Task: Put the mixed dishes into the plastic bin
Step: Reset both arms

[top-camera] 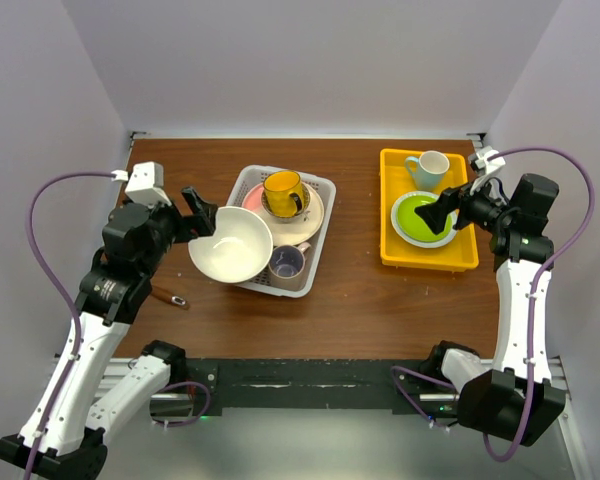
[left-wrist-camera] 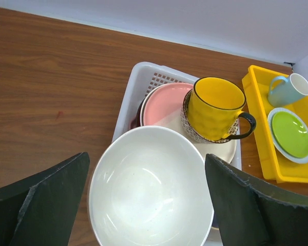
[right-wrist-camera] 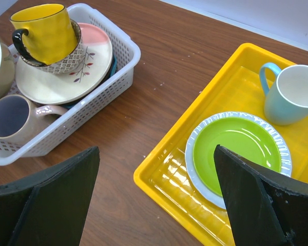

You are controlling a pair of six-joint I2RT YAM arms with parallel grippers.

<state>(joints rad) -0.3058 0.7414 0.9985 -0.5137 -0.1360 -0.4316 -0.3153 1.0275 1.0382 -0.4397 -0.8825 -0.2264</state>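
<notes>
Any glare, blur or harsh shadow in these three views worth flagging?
Top view: evenly lit, sharp, soft shadows only. Left wrist: faint highlights inside the bowl, its near edge cropped; fingers nearly black, detail lost. Right wrist: glare on the tray floor beside the green plate; otherwise crisp.

I'm looking into a robot test cell, not a real kitchen: a wood-grain table boxed in on three sides by plain white panels. My left arm and right arm are bolted to a black rail at its near edge, with purple cables looping loose. Household dishes sit staged in a plastic bin and a yellow tray.
</notes>
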